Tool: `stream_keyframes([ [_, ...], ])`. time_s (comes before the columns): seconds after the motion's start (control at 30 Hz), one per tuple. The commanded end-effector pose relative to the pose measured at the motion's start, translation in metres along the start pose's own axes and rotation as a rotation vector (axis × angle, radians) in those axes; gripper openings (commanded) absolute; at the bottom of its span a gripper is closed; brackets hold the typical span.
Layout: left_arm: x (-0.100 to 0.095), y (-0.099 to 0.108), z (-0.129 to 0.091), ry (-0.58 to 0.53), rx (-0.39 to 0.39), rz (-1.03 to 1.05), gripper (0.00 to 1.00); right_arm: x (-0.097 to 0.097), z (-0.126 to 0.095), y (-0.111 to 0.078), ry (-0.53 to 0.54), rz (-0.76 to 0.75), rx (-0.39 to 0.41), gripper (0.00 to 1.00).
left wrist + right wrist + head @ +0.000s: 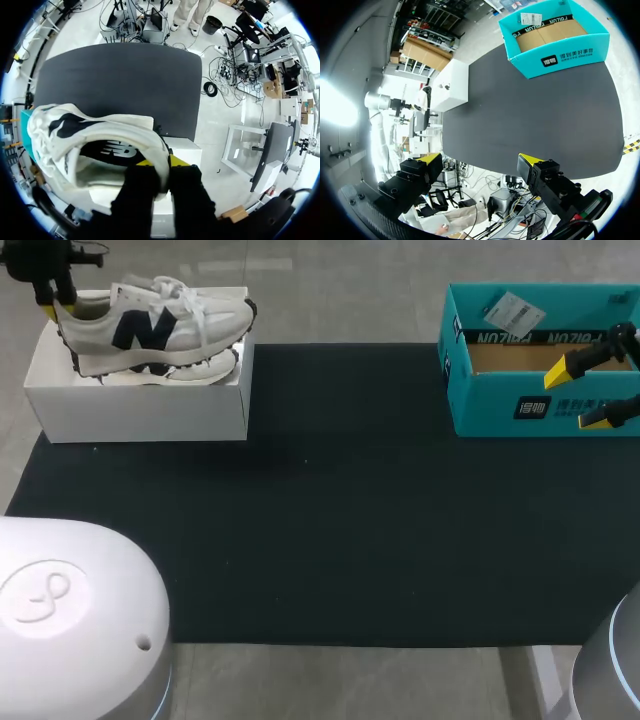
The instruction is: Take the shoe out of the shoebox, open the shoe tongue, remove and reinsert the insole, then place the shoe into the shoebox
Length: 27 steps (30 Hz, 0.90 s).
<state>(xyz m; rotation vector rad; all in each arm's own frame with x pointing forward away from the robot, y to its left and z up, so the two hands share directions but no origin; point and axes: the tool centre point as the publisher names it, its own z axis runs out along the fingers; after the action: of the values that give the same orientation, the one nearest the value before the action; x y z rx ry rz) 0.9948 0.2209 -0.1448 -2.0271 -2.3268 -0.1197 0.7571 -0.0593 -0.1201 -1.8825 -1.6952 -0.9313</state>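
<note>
A white sneaker (160,330) with a navy logo is held up, sole down, above the white shoebox (140,405) at the far left. My left gripper (50,308) is shut on the sneaker's heel. In the left wrist view the heel collar of the sneaker (90,135) is pinched in the left gripper (162,162), and the dark insole shows inside. My right gripper (580,395) hangs open in front of a teal box (500,410) at the far right, holding nothing. The right wrist view shows the right gripper (480,160) wide apart, far from the teal box (555,50).
A black mat (320,520) covers the table between the two boxes. The teal box is open, with a brown cardboard floor and a paper tag (513,310) on its rim. My arms' rounded white bases (70,620) stand at the near corners.
</note>
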Motion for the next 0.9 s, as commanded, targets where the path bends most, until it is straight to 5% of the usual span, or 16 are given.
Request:
stream_keyframes([
  [0.03,-0.014,-0.041,-0.009,0.021,-0.127,0.006,0.00,0.000,0.001,0.001,-0.003,0.002,0.001,1.00],
  [0.6,-0.099,-0.120,0.012,-0.019,-0.079,0.069,0.00,0.000,0.001,0.001,-0.003,0.002,0.001,1.00],
  [0.9,-0.133,-0.152,0.005,-0.004,-0.104,0.068,0.00,0.000,0.001,0.001,-0.003,0.002,0.001,1.00],
])
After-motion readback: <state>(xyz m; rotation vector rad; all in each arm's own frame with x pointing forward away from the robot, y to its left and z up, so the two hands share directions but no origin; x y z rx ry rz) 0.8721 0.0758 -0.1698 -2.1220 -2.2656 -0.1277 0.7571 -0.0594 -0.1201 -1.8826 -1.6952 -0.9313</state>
